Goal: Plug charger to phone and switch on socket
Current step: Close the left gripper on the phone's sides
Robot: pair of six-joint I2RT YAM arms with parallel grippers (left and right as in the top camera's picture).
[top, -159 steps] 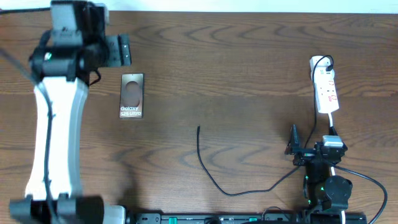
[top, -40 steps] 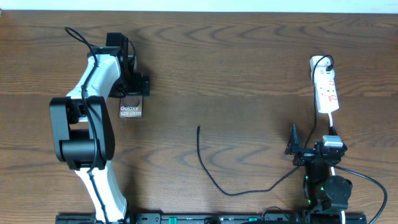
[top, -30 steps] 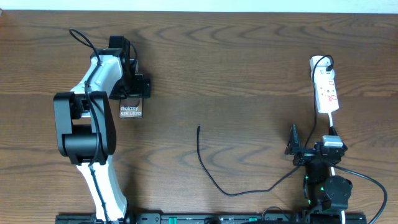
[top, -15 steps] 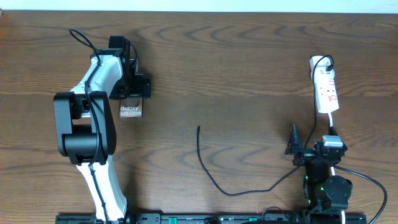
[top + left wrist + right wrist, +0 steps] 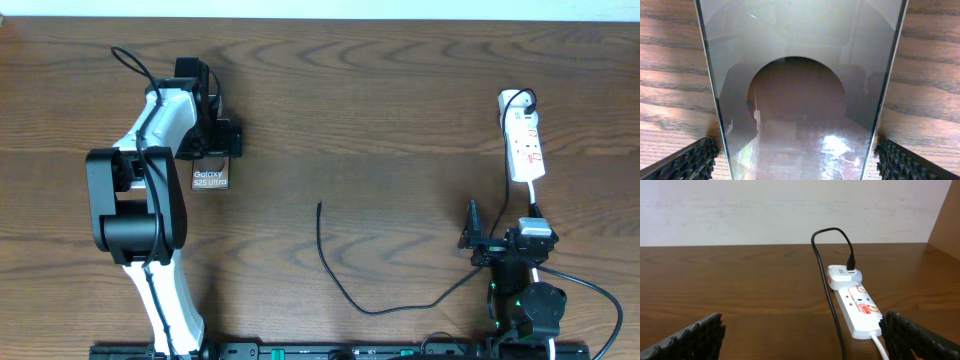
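From my station I see a dark brown wood-grain table (image 5: pixel 400 90) running the full width of the overhead view; a pale wall (image 5: pixel 740 210) stands behind its far edge, and a brown panel (image 5: pixel 947 225) closes in the right side of the right wrist view.

The phone (image 5: pixel 211 178) lies on the left part of the table, its white lettering showing below the left arm's wrist; its upper half is covered by that arm. In the left wrist view the left gripper (image 5: pixel 796 155) straddles the phone, one ribbed pad beside each long edge, so I read it as open around the phone, not yet clamped.

The charger (image 5: pixel 335 275) lies loose near the middle of the table; its plug tip (image 5: pixel 319 205) points toward the far edge, well apart from the phone. The cable curves toward the near edge, then runs right to the right arm.

The socket (image 5: pixel 523 145) lies at the far right, a white adapter (image 5: pixel 842 274) seated at its far end with a black lead looping out; the right gripper (image 5: pixel 801 325) faces it from nearer me, fingers wide apart, holding nothing.
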